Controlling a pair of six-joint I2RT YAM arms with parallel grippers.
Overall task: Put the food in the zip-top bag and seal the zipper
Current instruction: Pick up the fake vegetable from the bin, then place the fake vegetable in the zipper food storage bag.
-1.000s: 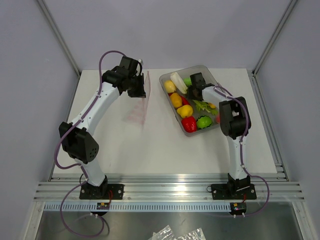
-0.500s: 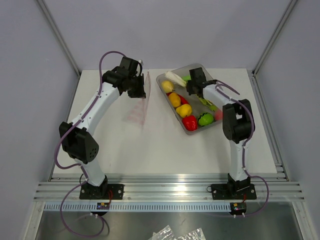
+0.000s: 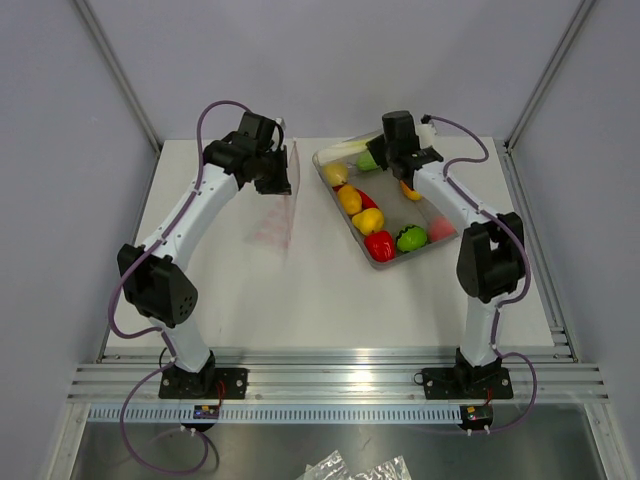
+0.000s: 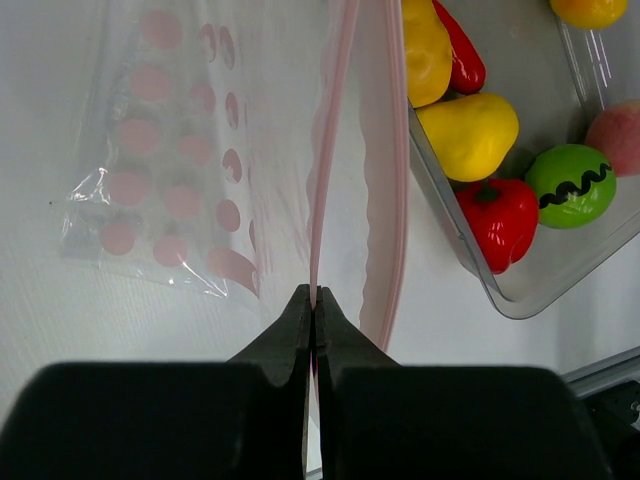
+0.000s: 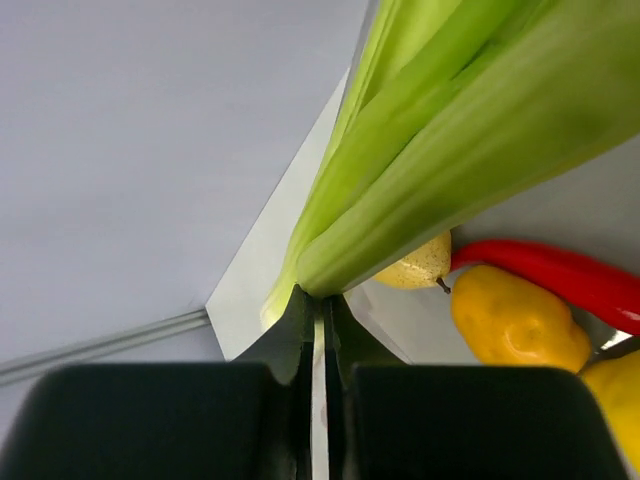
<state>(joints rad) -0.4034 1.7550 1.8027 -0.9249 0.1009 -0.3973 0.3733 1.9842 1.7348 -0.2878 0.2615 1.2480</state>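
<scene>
Zip-top bag (image 4: 170,190) held by zipper (image 4: 330,150).
Left gripper (image 4: 313,298) pinches it; right gripper (image 5: 320,300) clamps a green stalk (image 5: 440,150).

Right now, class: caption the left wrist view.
Left gripper pinching the zipper of the zip-top bag beside the tray of toy food.

My white table (image 3: 330,300) fills the middle of the frame, boxed by plain lilac-grey walls (image 3: 330,60). Two aluminium posts (image 3: 115,70) slant at the upper corners; a ribbed aluminium rail (image 3: 330,380) crosses the bottom. Light falls evenly.
</scene>
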